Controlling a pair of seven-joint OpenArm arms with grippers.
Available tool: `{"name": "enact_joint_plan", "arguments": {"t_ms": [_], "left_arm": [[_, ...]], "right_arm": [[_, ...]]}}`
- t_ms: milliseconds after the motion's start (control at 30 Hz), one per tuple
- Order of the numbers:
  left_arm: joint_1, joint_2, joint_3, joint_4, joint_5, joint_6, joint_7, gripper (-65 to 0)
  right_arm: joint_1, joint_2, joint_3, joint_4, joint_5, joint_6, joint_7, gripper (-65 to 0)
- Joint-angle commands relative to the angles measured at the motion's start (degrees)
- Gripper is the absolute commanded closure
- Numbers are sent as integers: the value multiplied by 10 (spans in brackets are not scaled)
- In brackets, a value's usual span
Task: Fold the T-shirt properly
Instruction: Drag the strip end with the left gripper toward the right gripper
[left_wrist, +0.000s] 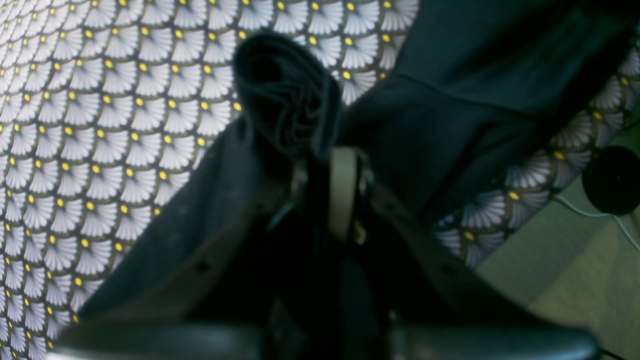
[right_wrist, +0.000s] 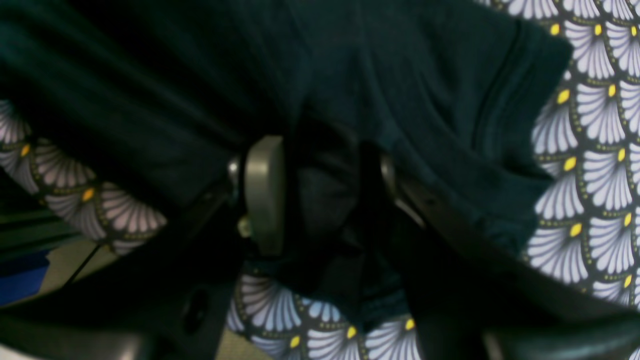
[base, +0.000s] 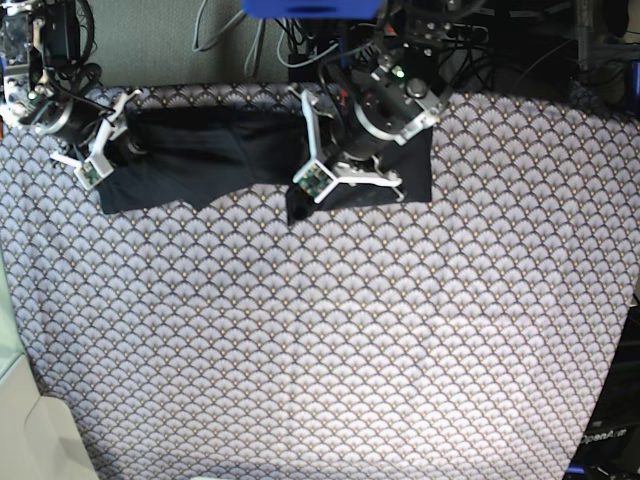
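The dark T-shirt (base: 220, 150) lies stretched along the far edge of the table. My left gripper (base: 308, 188) is at the shirt's front edge near its middle. In the left wrist view it (left_wrist: 320, 165) is shut on a bunched roll of the T-shirt (left_wrist: 285, 95). My right gripper (base: 100, 160) is at the shirt's left end. In the right wrist view it (right_wrist: 325, 190) is part open at a fold of the T-shirt (right_wrist: 425, 85), with fabric showing between the pads (right_wrist: 262, 195).
The scallop-patterned white-and-brown cloth (base: 320, 340) covers the whole table. Cables and equipment (base: 300, 30) crowd the far edge. The table's side edge and floor (left_wrist: 560, 270) show close to the left gripper, with a black round object (left_wrist: 612, 180) there.
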Motion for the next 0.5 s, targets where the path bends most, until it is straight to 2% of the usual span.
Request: {"name": "enact_joint_plan", "arguments": {"t_ms": [0, 167, 267, 400, 467], "left_arm": [[-3, 4, 3, 8, -9, 0, -12, 0], [-2, 4, 3, 8, -9, -1, -12, -120], [-2, 4, 6, 8, -9, -1, -12, -134], [0, 3, 47, 10, -9, -1, -12, -134], [0, -15, 77, 10, -9, 0, -12, -146]], "right_arm": [[-3, 5, 1, 2, -20, -7, -22, -255], [-3, 5, 1, 2, -20, -7, -22, -255], [-3, 5, 1, 2, -20, -7, -22, -255], [-3, 5, 1, 2, -20, -7, -22, -255], [-3, 5, 1, 2, -20, -7, -22, -255]]}}
